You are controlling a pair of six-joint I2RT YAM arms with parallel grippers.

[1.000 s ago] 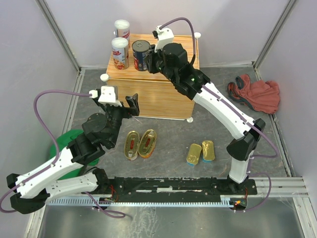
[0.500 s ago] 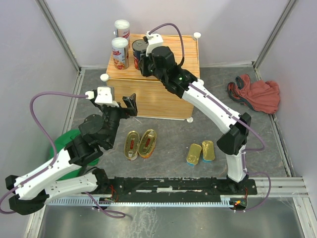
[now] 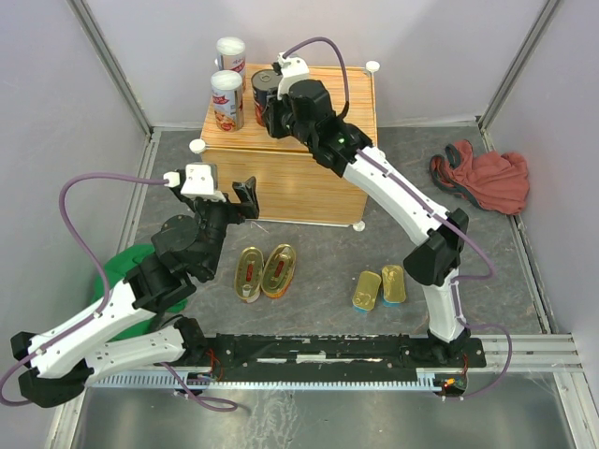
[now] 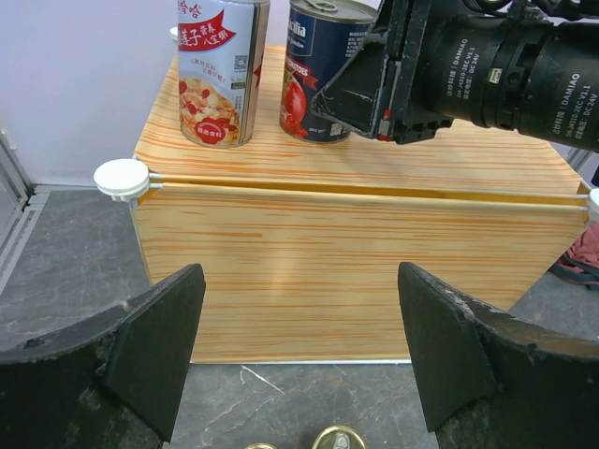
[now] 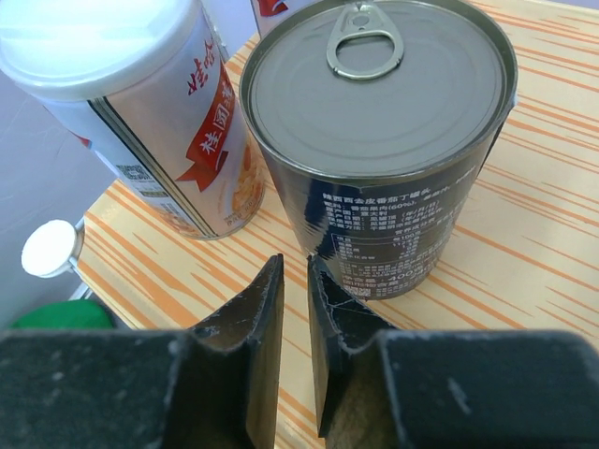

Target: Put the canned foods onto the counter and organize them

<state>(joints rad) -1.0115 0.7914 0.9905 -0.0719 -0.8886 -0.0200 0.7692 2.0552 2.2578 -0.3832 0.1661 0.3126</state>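
Note:
On the wood-grain counter (image 3: pixel 318 140) stand two tall white-lidded cans (image 3: pixel 226 98) (image 3: pixel 229 53) and a dark round tin (image 3: pixel 264 92). My right gripper (image 3: pixel 279 110) is low over the counter top, right beside the dark tin (image 5: pixel 384 140). Its jaws (image 5: pixel 295 267) are shut to a thin slit, nothing between them, tips against the tin's base. My left gripper (image 4: pixel 298 281) hangs open in front of the counter's front wall (image 4: pixel 356 271). Two oval tins (image 3: pixel 264 271) and two rectangular tins (image 3: pixel 379 287) lie on the grey floor.
A green cloth (image 3: pixel 124 268) lies under the left arm and a red cloth (image 3: pixel 482 178) at the right wall. White ball knobs (image 3: pixel 197 145) (image 5: pixel 47 248) stick out at the counter's corners. The oval tins' rims (image 4: pixel 339 438) show just below the left fingers.
My right gripper has slid left across the counter top up to the dark tin, which shifted slightly back. The left arm has barely moved.

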